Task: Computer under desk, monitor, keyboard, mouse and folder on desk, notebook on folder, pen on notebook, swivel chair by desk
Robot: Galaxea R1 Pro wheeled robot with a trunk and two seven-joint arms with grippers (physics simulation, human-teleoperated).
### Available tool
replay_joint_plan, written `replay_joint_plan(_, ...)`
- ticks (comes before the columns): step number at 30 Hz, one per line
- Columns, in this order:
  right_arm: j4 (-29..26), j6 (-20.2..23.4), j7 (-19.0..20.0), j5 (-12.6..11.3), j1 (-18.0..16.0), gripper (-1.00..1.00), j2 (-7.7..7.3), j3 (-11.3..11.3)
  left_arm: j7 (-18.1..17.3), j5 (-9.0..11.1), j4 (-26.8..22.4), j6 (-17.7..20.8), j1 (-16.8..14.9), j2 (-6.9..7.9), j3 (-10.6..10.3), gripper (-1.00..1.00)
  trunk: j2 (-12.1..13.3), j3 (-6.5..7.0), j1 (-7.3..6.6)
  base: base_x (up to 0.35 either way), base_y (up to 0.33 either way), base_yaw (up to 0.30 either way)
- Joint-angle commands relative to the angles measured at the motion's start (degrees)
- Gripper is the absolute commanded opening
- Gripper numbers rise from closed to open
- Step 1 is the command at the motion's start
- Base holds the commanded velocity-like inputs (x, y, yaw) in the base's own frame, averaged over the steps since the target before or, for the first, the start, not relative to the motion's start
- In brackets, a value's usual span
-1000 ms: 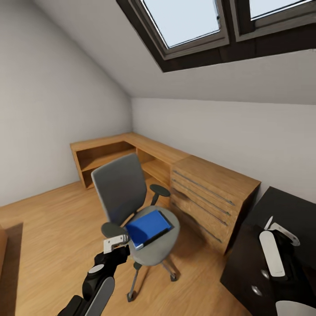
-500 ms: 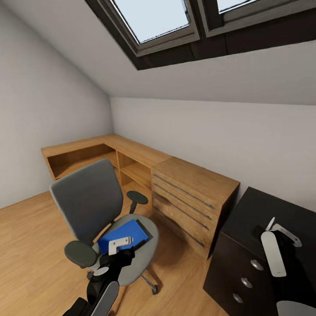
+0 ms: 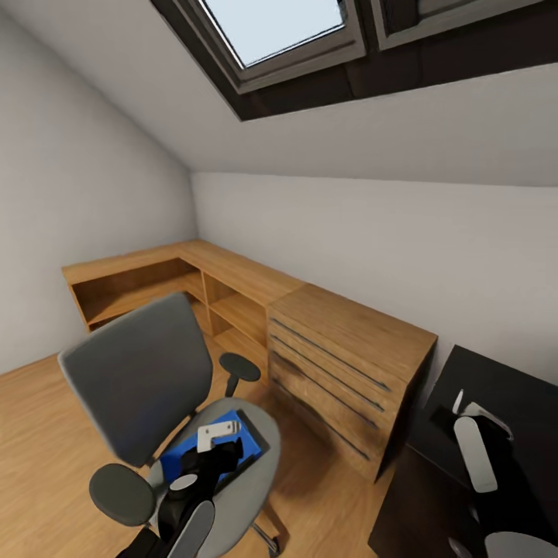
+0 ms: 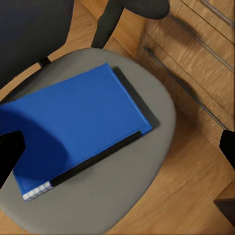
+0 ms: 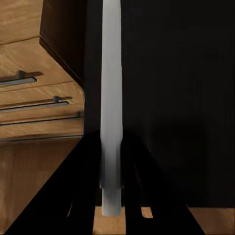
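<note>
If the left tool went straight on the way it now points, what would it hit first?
Most likely the blue folder lying on the chair seat; the left tool hangs over it, though how far above is unclear.

Head camera: high, facing room corner over swivel chair [image 3: 147,387]. Left wrist camera: close, looking down on the same seat. Right wrist camera: close over tabletop [image 5: 181,98].

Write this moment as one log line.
left gripper: open, above bright blue folder | folder: on grey swivel chair | right gripper: holds grey flat object
</note>
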Motion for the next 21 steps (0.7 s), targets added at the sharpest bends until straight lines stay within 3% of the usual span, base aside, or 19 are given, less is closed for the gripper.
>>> replay_joint_plan(1, 1.1, 0.1, 0.8, -0.6, 0.0, -1.00, -0.42, 0.0, 0.5, 0.4, -0.1, 0.1, -0.1, 0.01, -0.4, 1.00, 0.0, -0.07, 0.03, 0.139, 0.024, 0.000)
replay_joint_plan(7, 9.4, -0.5, 4.5, -1.0, -0.2, -1.00, -4.56, -0.3, 0.5, 0.5, -0.4, 0.1, -0.1, -0.04, -1.2, 1.00, 0.0, -0.07, 0.03, 0.045, 0.008, 0.000)
replay_joint_plan(10, 12.9, -1.3, 4.9, -0.8, -0.5, -1.00, -5.20, -0.3, 0.5, 0.6, -1.6, 0.1, -0.1, -0.13, -1.4, 1.00, 0.0, -0.07, 0.03, 0.005, 0.001, 0.000)
replay_joint_plan(11, 16.9, -3.1, 5.1, -0.7, -0.9, -1.00, -6.29, -0.3, 0.6, 0.6, -2.3, 0.1, -0.1, -0.16, -1.7, 1.00, 0.0, -0.07, 0.03, 0.001, 0.000, 0.000)
replay_joint_plan(17, 23.6, -5.6, 6.2, -0.5, -3.1, -1.00, -8.56, -0.2, 0.6, 0.6, -2.8, 0.1, -0.1, -0.18, -2.1, 1.00, -2.4, -1.14, 1.34, 0.000, 0.000, 0.000)
replay_joint_plan(19, 24.9, -6.1, 7.5, -0.5, -3.4, -1.00, -9.29, -0.2, 0.7, 0.5, -2.8, 0.1, -0.1, -0.10, -4.3, 1.00, -3.3, -1.50, 1.78, 0.000, 0.000, 0.000)
replay_joint_plan(21, 25.1, -6.2, 7.7, -0.5, -3.5, -1.00, -9.39, -0.2, 1.2, 0.5, -2.8, 0.1, -0.1, -0.06, -5.3, 1.00, -4.1, -1.86, 2.22, 0.000, 0.000, 0.000)
